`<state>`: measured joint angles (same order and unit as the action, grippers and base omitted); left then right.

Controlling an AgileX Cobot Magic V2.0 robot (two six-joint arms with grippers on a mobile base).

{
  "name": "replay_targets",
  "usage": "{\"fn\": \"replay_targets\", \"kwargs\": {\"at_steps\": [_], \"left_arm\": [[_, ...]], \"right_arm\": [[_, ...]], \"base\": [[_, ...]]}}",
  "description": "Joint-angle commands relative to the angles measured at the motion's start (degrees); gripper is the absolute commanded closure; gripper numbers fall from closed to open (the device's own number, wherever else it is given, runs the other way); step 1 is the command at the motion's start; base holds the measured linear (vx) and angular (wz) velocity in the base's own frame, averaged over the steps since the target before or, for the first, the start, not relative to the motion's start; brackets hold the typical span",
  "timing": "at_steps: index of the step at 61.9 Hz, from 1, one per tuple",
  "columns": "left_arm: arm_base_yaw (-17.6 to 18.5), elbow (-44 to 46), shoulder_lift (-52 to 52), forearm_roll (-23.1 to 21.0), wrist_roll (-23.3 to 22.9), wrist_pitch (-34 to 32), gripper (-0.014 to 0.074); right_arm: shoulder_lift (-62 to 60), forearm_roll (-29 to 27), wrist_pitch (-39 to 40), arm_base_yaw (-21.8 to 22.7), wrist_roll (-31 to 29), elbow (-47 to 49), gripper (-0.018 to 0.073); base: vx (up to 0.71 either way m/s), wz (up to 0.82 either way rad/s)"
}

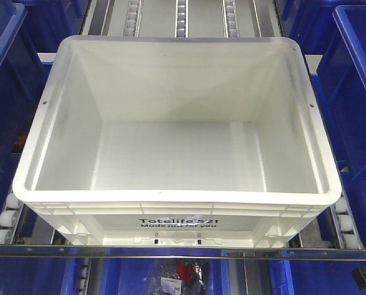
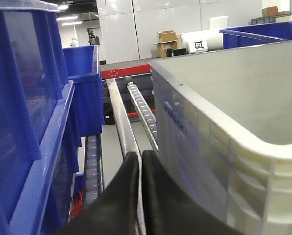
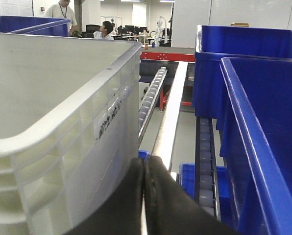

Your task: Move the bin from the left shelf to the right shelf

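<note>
Two grippers, both pinched shut on nothing, in front of the bin (image 1: 177,153). Left gripper (image 2: 140,156) short of the gap along the left wall, hemmed in on its own left by stacked blue bins (image 2: 33,122); right gripper (image 3: 145,162) mirrored off the near right corner, with more blue bins close by on the right. Contact with the ribbed plastic: none. Bin itself empty, seated squarely on the roller rails (image 1: 180,15), near face and printed label just behind the metal front bar (image 1: 171,251). Judged as both arms withdrawing, with the bin staying where it sits. To do a two-sided squeeze well: press inward with both arms at matching height and matching depth, tucked just under the rolled rim (image 1: 171,196) for a ledge to bear on. Build pressure evenly to avoid yawing the tote on the rollers. Raise the near edge clear of the front bar before drawing it nearer. Keep it level, move slowly, and mind the tight clearance to the neighbours on both sides; smooth plastic, likely to slip under a lopsided push.
</note>
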<state>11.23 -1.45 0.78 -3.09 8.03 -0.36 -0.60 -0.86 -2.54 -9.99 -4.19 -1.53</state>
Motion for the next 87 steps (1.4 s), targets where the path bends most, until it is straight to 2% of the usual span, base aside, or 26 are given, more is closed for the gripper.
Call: {"fn": "replay_targets", "kwargs": {"at_steps": [1, 53, 60, 66, 75, 80, 87], "left_arm": [[0.26, 0.98, 0.59, -0.35, -0.29, -4.18, 0.0604], [0.26, 0.98, 0.59, -0.35, -0.29, -4.18, 0.0604], [0.26, 1.03, 0.59, -0.35, -0.31, -7.52, 0.0604], [0.26, 1.03, 0.59, -0.42, -0.31, -11.77, 0.0604], [0.26, 2.24, 0.59, -0.42, -0.36, -18.45, 0.0604], [0.26, 5.10, 0.52, -1.07, -1.72, -15.77, 0.0604], [0.26, 13.19, -1.08, -5.96, -3.63, -2.42, 0.0604]], "right_arm": [[-0.66, 0.53, 4.31, 0.09, -0.16, -1.10, 0.0567], [-0.66, 0.53, 4.93, 0.09, -0.16, -1.10, 0.0567], [-0.66, 0.53, 6.03, 0.09, -0.16, -1.04, 0.0567], [-0.66, -0.10, 11.04, 0.09, 0.57, -1.04, 0.0567], [-0.66, -3.36, 19.83, 0.09, 5.35, -0.59, 0.0567], [-0.66, -3.99, 17.41, 0.09, 6.02, 2.13, 0.0567], [-0.20, -3.99, 5.75, 0.09, 6.02, 9.92, 0.0567]], "base": [[0.00, 0.00], [0.00, 0.00], [0.00, 0.00], [0.00, 0.00], [0.00, 0.00], [0.00, 0.00], [0.00, 0.00]]}}
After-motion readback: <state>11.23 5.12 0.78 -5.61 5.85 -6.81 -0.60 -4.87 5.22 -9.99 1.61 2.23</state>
